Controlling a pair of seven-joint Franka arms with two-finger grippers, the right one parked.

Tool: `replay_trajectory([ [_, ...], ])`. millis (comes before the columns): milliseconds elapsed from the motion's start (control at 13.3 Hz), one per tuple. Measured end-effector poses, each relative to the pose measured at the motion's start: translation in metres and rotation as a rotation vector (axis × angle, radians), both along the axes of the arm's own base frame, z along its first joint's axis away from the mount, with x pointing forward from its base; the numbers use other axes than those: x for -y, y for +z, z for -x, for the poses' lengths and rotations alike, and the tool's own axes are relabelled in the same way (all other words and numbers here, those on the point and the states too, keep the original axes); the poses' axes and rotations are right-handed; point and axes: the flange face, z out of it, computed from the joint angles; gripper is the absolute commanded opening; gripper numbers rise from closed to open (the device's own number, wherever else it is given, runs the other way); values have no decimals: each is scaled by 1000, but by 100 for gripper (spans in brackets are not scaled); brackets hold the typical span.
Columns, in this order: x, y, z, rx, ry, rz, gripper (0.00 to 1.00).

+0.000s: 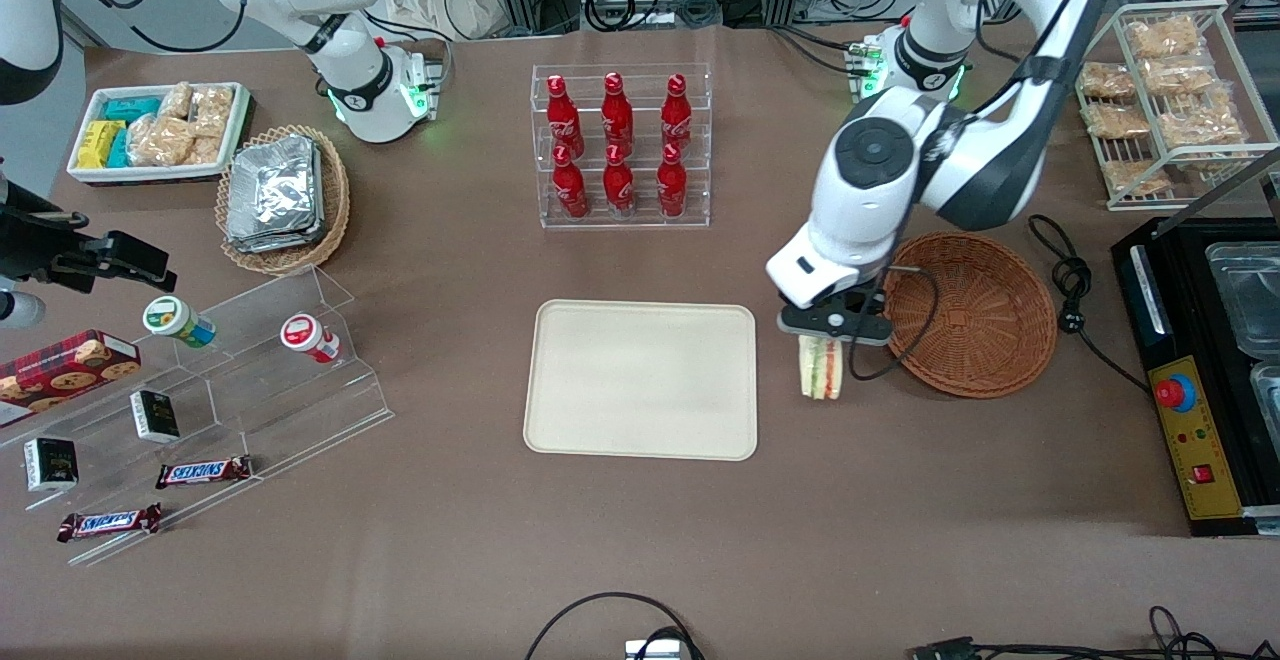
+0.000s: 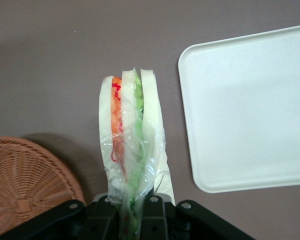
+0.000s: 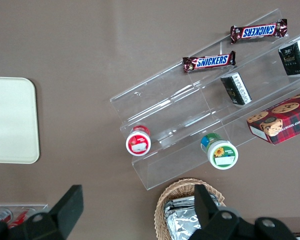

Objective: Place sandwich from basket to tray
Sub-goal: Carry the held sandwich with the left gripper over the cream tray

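The left arm's tool [image 1: 836,325] hangs right of centre in the front view, clamped on the narrow end of the wrapped sandwich [image 1: 821,368], which dangles clear of the brown counter [image 1: 640,540]. The wedge sits in the gap between the cream tray [image 1: 640,380] at frame centre and the reddish-brown wicker basket [image 1: 975,315] to its right. From the wrist camera, the sandwich [image 2: 130,135] shows orange and green layers between pale bread, with the tray [image 2: 250,110] and basket [image 2: 25,185] on either side.
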Motion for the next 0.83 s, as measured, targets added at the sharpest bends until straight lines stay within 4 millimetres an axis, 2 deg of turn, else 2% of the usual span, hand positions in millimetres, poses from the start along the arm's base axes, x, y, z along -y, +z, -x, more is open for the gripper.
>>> replay_trajectory([
  [226,33,-31,-10,-27,22,20,10],
  [526,55,-61,-23,-65,18,50,12],
  [827,88,-103,-11,-77,-1,11,13],
])
